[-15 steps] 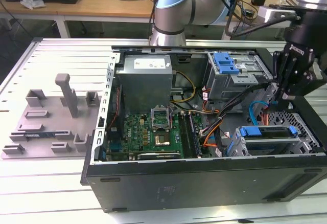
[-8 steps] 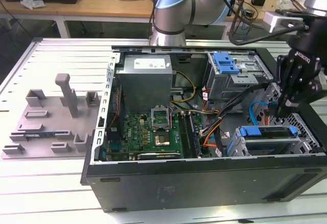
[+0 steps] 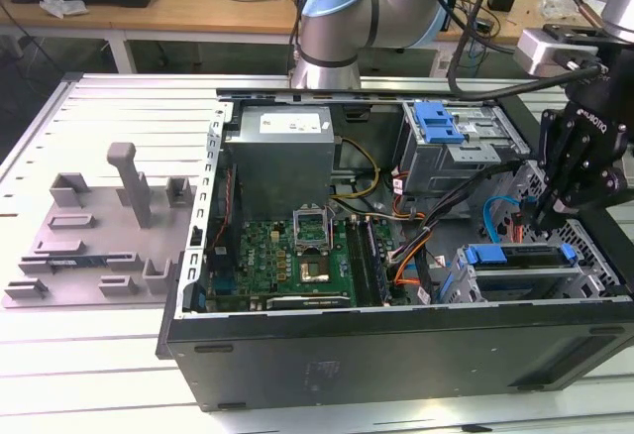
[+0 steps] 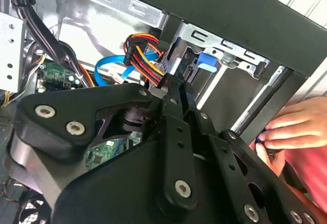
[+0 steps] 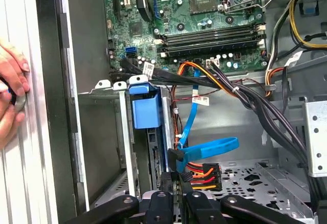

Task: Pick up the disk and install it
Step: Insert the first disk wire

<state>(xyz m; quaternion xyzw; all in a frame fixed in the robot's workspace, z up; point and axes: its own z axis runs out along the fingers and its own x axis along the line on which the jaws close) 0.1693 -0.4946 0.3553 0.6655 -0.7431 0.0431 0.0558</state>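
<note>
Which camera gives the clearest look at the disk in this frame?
The exterior view: the disk lies in the drive bay on the exterior view's right, its blue bracket seen full length. In the first wrist view the disk is end-on in that bay; in the second wrist view, just a blue tab.

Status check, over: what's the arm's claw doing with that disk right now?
Gripper inside the case, jaws shut, tip at the disk end. Disk in its bay. Blue cable close by; a person's hand beside the case wall.

Disk (image 3: 515, 256) — bare metal, blue plastic bracket; case (image 3: 396, 355) matt black.
</note>
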